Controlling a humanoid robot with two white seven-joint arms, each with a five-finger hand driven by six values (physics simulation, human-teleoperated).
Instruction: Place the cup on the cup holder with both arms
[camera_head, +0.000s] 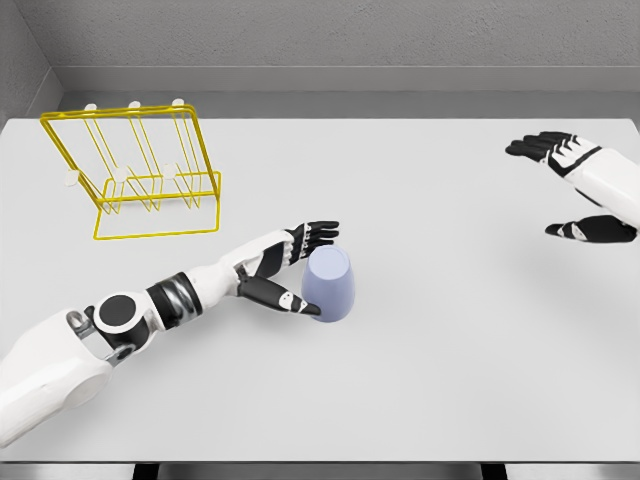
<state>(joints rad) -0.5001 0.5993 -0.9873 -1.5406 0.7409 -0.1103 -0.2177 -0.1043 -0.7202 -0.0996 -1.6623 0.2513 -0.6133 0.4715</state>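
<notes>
The pale lavender, smooth-sided cup (331, 284) stands on the white table top (430, 380), near the table's middle, with its wider end down and its narrower end up. The yellow wire cup holder (140, 175), an open frame with upright prongs, stands on the table well apart from the cup, up and to the left of it.

The left hand (290, 265) is at the cup's left side. Its black-tipped fingers (318, 232) are extended past the cup's upper left edge, and the thumb (285, 298) lies against the cup's lower left wall. The hand is partly open around the cup; a closed grasp cannot be confirmed.

The right hand (580, 190) is far to the right of the cup, well apart from it, fingers spread, holding nothing.
</notes>
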